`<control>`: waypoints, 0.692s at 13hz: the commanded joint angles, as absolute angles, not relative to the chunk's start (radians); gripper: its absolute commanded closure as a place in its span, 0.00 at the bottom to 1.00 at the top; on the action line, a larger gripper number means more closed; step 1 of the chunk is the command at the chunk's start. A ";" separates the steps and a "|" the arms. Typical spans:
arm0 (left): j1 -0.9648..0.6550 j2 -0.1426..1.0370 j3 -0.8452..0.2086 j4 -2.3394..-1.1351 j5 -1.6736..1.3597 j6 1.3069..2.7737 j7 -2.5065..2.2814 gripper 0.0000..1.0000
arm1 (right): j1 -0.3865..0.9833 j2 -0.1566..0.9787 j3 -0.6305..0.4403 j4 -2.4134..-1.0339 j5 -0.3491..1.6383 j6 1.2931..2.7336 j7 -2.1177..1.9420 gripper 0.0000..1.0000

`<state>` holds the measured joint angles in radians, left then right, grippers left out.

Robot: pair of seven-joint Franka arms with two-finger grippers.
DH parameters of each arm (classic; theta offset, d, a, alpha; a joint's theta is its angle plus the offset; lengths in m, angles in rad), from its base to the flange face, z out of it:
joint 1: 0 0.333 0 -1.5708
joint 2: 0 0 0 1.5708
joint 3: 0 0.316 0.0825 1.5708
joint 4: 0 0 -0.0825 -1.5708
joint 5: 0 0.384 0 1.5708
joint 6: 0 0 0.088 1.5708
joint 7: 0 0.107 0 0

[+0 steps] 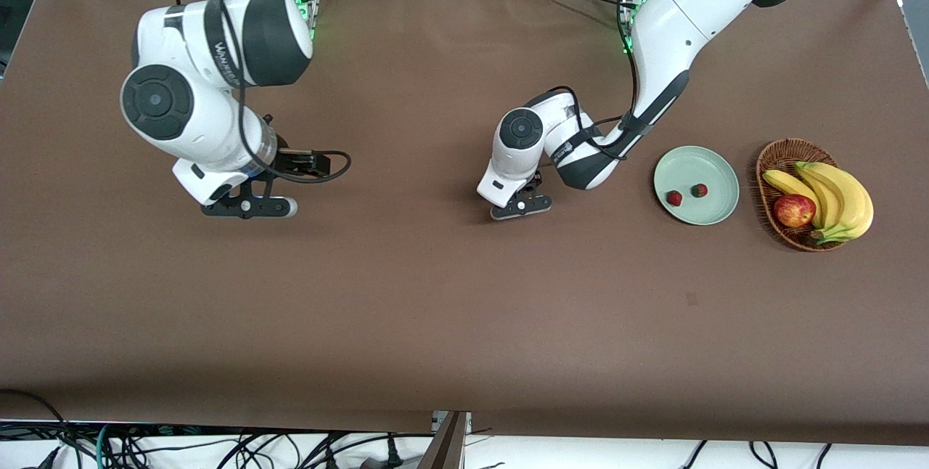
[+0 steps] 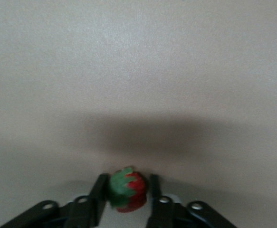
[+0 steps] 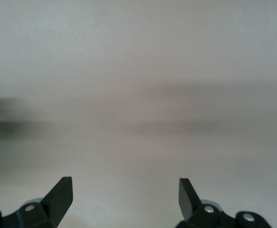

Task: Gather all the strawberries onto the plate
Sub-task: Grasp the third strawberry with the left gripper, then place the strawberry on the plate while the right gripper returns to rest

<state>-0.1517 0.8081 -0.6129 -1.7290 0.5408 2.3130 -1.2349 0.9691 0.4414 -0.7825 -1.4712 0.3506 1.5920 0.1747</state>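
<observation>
Strawberries (image 1: 686,194), two, lie on the plate (image 1: 715,213) at frame right; the left gripper (image 2: 126,192) at centre closes on a third strawberry (image 2: 126,190). Right gripper (image 3: 125,194) moves, fingers spread.

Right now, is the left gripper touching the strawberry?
Touching: the left wrist view shows the left gripper with both fingers closing on the strawberry.

Glossy white rounded arm shells with black joint discs and dark bands; black cables looped along both; black two-finger left gripper (image 2: 127,197) and right gripper (image 3: 125,197), silver screws.
</observation>
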 commanded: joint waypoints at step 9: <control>0.493 0.718 -1.037 -1.776 0.528 1.898 -0.987 0.86 | 0.508 0.092 -0.304 -1.652 0.160 1.579 0.094 0.01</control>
<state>0.3093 0.7449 -0.9345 -1.7033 0.5388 1.9524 -1.0946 0.5800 0.1575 -0.3606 -1.5917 0.1804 1.5836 0.1438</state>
